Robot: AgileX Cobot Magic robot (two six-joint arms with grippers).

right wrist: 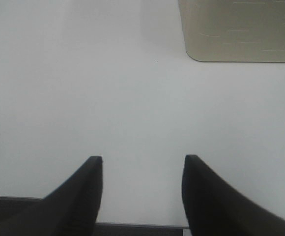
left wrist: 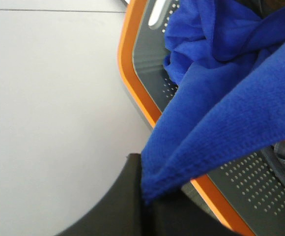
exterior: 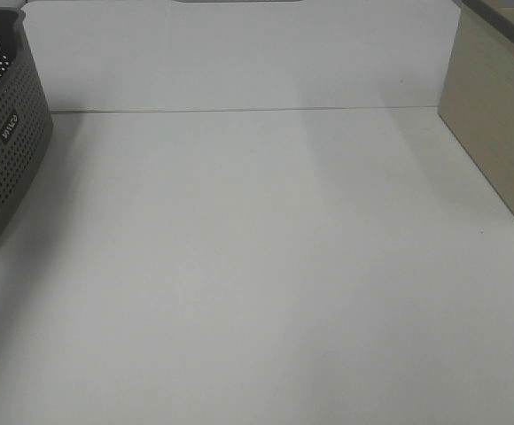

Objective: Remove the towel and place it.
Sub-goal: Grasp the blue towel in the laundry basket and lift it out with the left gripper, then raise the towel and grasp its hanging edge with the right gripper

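The left claw is closed tight on a folded edge of the royal-blue towel, the plush cloth pinched between its black fingers. From that pinch the towel rises as a taut, stitched fold, and the rest of it lies bunched in loose creases inside the grey perforated basket. In the left wrist view the basket shows a bright orange band along its rounded edge, with bare white desk beside it. From the high camera the basket stands at the far left edge of the desk, only part of it in frame, and a small sliver of blue shows through its upper opening; neither claw appears in that view. The right claw hangs above an empty stretch of the desk with its two dark fingers spread well apart and nothing between them. A beige box with rounded corners sits on the right side of the desk, ahead of the right claw and well apart from the basket.
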